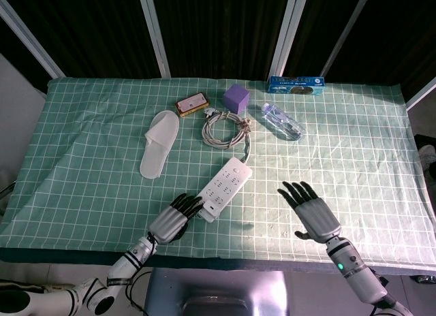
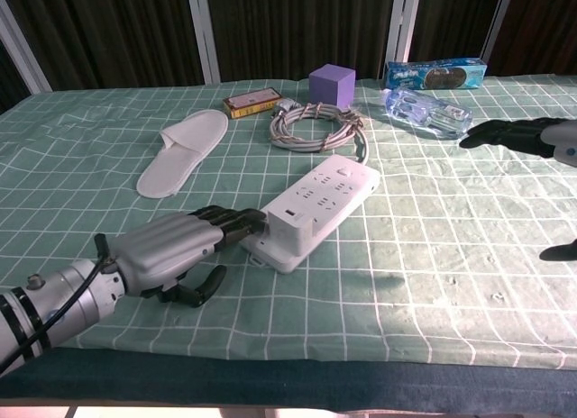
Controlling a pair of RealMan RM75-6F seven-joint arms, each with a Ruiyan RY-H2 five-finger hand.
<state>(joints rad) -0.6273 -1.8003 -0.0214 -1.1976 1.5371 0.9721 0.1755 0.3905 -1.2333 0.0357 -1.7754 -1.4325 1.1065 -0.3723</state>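
Note:
A white power strip point(image 1: 223, 187) point(image 2: 314, 211) lies on the green checked cloth, its grey cable coiled point(image 1: 224, 127) point(image 2: 313, 125) behind it. My left hand point(image 1: 175, 219) point(image 2: 178, 250) lies flat on the cloth with its fingertips point(image 2: 242, 222) touching the strip's near end; it holds nothing. To the right, my right hand point(image 1: 310, 209) point(image 2: 521, 135) hovers open, fingers spread, palm down, nothing in it. It is well apart from the strip, and a clear plastic bottle point(image 1: 283, 121) point(image 2: 427, 112) lies beyond it.
A white slipper point(image 1: 159, 144) point(image 2: 183, 151) lies at the left. Behind are a small brown box point(image 1: 192, 104) point(image 2: 252, 103), a purple cube point(image 1: 237, 97) point(image 2: 332, 82) and a blue packet point(image 1: 296, 84) point(image 2: 435, 73). The table's front edge point(image 1: 231, 260) runs close behind both hands.

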